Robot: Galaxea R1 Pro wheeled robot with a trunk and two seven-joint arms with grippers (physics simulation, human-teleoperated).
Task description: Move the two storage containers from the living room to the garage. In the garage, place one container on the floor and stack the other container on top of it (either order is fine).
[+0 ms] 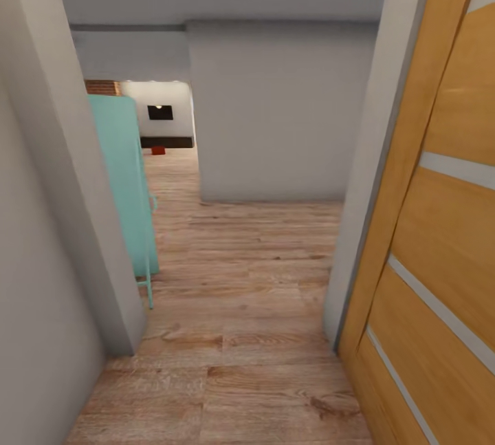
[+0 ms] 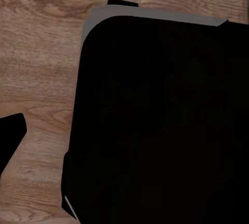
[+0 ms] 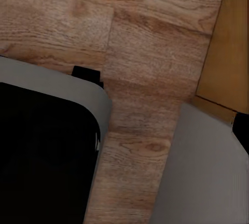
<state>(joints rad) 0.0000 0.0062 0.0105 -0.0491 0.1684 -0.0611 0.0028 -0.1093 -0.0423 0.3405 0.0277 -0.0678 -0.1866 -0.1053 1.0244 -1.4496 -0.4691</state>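
Looking down a narrow hallway with a light wood plank floor (image 1: 234, 335).

- Orange wooden door (image 1: 440, 225) with pale horizontal strips, standing open at the right, its edge against a grey door frame (image 1: 375, 156).
- Grey wall (image 1: 41, 225) close at the left, ending in a corner post.
- Turquoise panel (image 1: 127, 183) just beyond that corner, with a thin leg of the same colour reaching the floor.
- White-grey block of wall (image 1: 275, 115) straight ahead, the passage running on along its left side.
- Far room at the end of that passage: white wall, black flat screen (image 1: 159, 112), long dark low surface (image 1: 167, 142) beneath it, a patch of red brick (image 1: 102, 87) to the left.
- Small red object (image 1: 158, 150) on the floor in front of the dark surface, well away; too small to say whether it is one of the storage containers.
- Left wrist view: plank floor and a large black body with a grey rim (image 2: 155, 16); state of the fingers cannot be told.
- Right wrist view: plank floor, the same black body with its grey rim (image 3: 62, 83), a grey frame foot (image 3: 202, 172) and a strip of orange door (image 3: 231, 37); state of the fingers cannot be told.
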